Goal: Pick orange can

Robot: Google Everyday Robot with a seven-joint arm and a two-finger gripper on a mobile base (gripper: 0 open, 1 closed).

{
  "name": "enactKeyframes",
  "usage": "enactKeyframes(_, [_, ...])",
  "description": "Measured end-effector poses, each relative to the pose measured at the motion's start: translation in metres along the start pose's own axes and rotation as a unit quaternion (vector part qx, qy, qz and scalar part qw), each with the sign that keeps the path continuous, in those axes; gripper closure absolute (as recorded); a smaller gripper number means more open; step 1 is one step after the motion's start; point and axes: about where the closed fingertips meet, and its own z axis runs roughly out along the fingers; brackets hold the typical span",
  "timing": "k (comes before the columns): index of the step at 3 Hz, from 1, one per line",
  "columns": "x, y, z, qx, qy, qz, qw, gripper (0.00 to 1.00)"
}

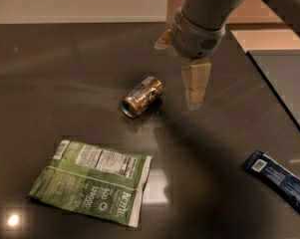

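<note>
The orange can, lying sideways, looks light, slick, roll-prone; clamp across its middle. The gripper hovers beside it, fully open.

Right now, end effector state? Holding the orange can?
End effector: fully open; it hangs right of the orange can, which lies on the table, not held.

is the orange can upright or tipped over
On its side: the orange can lies lengthwise on the table, silver end facing lower left. The gripper hangs right of it.
</note>
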Motion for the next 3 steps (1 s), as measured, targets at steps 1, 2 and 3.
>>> enactKeyframes(1, [-0.011, -0.015, 0.022, -0.015, -0.025, -0.051, 0.9982, 0.00])
enactKeyframes(2, [-0.023, -0.024, 0.044, -0.028, -0.050, -0.108, 0.9925, 0.00])
enactKeyframes(3, [-0.034, -0.030, 0.065, -0.048, -0.057, -0.159, 0.9845, 0.00])
